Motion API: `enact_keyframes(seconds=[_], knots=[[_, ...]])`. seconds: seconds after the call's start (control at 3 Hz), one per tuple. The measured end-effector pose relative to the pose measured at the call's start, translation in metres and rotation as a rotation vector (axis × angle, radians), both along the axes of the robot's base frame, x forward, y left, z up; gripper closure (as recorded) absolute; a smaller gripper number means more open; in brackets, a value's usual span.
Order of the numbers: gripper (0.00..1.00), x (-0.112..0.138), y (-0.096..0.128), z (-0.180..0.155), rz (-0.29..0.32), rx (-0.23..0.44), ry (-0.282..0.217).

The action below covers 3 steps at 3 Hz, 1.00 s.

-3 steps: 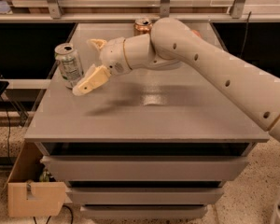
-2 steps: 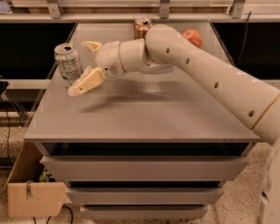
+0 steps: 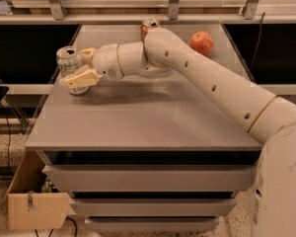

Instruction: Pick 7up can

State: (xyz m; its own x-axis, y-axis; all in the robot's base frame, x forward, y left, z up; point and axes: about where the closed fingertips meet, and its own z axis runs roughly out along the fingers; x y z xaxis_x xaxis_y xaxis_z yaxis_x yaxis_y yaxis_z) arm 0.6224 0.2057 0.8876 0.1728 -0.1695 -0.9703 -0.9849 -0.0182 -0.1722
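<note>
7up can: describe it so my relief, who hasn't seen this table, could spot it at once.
Start at the grey table and go to its left edge, where the robot's tool is. The 7up can stands right at the tool, silvery with a shiny top. The only other can is copper-brown at the back edge, near a round red fruit.

- Two drink cans stood on the table: one 7up can (image 3: 67,58) at the left edge and one copper-brown can (image 3: 149,25) at the far edge.
- One round red-orange fruit (image 3: 202,42) lay far right.
- There was one grey table (image 3: 138,122).
- One cardboard box (image 3: 37,210) sat on the floor, near left.
- One gripper (image 3: 74,66) was at the left, its two fingers spread on either side of the 7up can.
</note>
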Motion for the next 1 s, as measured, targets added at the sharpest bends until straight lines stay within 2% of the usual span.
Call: enact_keyframes(seconds=[0.67, 1.0], knots=[[0.88, 0.000, 0.002, 0.013, 0.015, 0.009, -0.024], [1.00, 0.002, -0.001, 0.025, 0.031, 0.013, -0.038]])
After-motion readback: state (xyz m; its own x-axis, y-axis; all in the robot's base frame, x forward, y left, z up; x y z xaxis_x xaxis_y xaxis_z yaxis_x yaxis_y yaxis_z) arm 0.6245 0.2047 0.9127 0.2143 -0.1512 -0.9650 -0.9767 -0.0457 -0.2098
